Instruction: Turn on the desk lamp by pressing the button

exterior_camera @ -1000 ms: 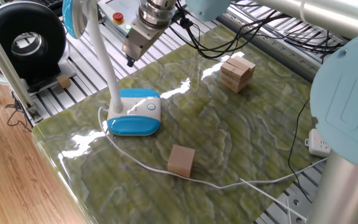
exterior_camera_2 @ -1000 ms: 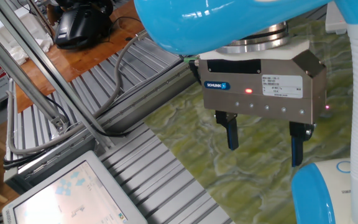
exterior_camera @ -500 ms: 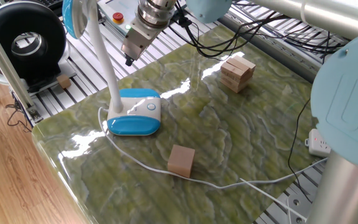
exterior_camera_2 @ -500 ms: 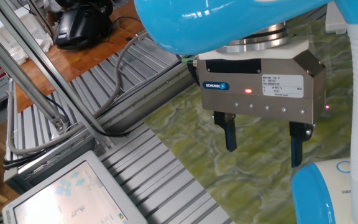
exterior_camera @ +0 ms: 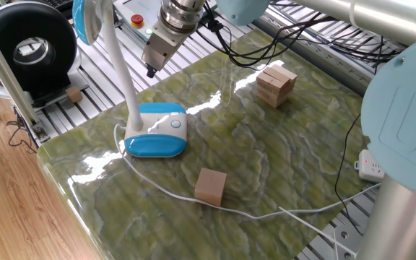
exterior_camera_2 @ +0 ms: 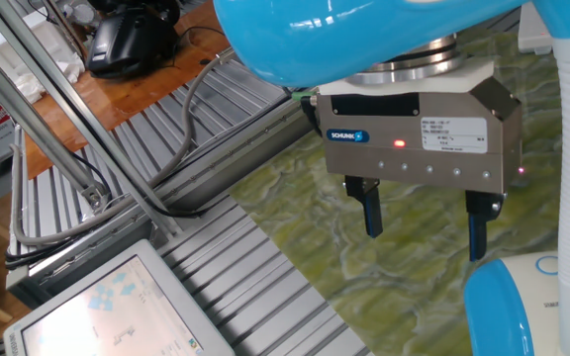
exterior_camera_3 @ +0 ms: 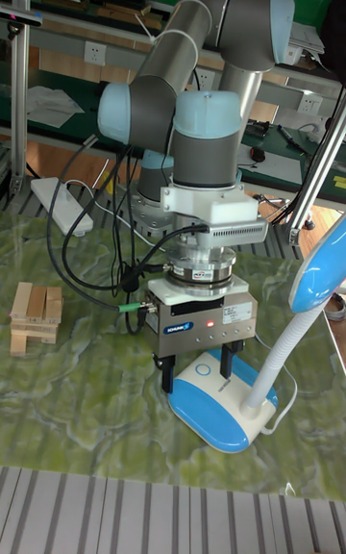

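Note:
The desk lamp stands at the table's left, with a blue-sided base point(exterior_camera: 156, 137), a white neck point(exterior_camera: 118, 65) and a blue-rimmed head point(exterior_camera: 85, 18). Its button point(exterior_camera: 175, 123) is a small ringed disc on the white top of the base, also seen as button point(exterior_camera_3: 204, 369). My gripper point(exterior_camera: 150, 72) hangs above the table just beyond the base, touching nothing. In the other fixed view the gripper point(exterior_camera_2: 425, 232) is open, its two black fingers point(exterior_camera_2: 372, 213) wide apart and empty. The tall view puts the gripper point(exterior_camera_3: 196, 376) over the lamp base point(exterior_camera_3: 231, 424).
A black ring-shaped fan point(exterior_camera: 27, 47) sits off the table's left, and a red button point(exterior_camera: 136, 19) lies behind the arm. A stack of wooden blocks point(exterior_camera: 274, 85) stands far right, a wooden cube point(exterior_camera: 210, 186) in front. The lamp cord point(exterior_camera: 266, 214) runs to a power strip point(exterior_camera: 370, 167).
The gripper has stayed where it was. Its fingers stay open and the lamp has not moved.

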